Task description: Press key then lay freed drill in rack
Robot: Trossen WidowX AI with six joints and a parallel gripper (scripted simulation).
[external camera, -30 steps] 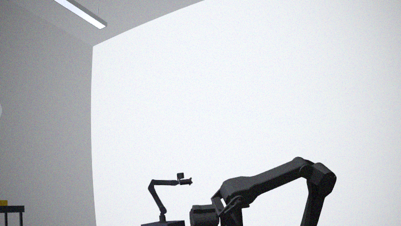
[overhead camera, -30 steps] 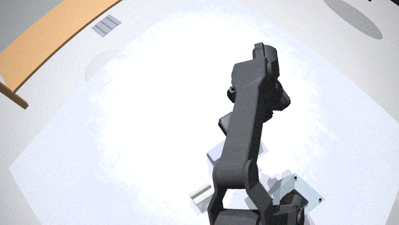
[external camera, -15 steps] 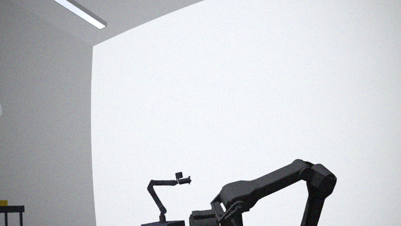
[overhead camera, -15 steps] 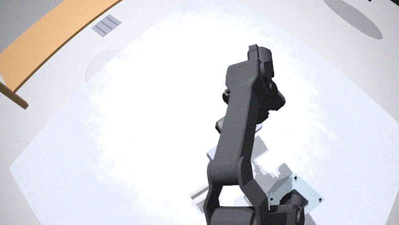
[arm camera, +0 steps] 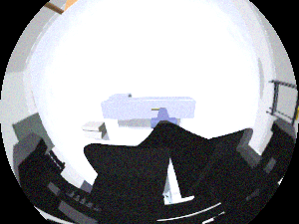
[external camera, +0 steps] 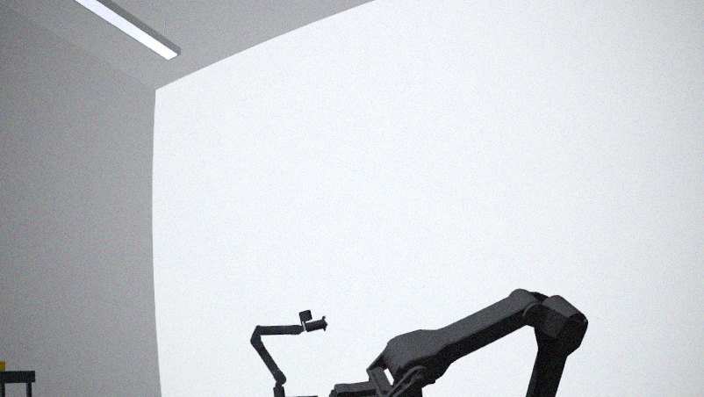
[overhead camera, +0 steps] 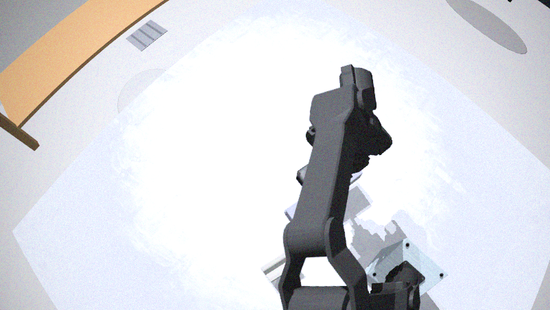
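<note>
A long pale lavender block [overhead camera: 291,210] [arm camera: 145,108] lies mostly under my arm in the top view. The wrist view shows a blue T-shaped piece [arm camera: 163,119], apparently the drill, at its near side, and a small yellow strip [arm camera: 155,109], perhaps the key, beside it. A light grey grooved block [overhead camera: 273,267] [arm camera: 95,129], apparently the rack, stands apart. My gripper [arm camera: 167,129] is shut and empty, with its dark tips just below the blue piece in the wrist view; contact cannot be told. The top view hides the tips behind the arm; the exterior view does not show them.
My arm [overhead camera: 327,165] [external camera: 477,335] reaches over the lavender block from its pale glassy base plate [overhead camera: 427,261]. A second, small-looking arm [external camera: 278,330] stands farther back. An orange-brown bench [overhead camera: 73,49] and a grey slatted panel [overhead camera: 147,35] are at the upper left.
</note>
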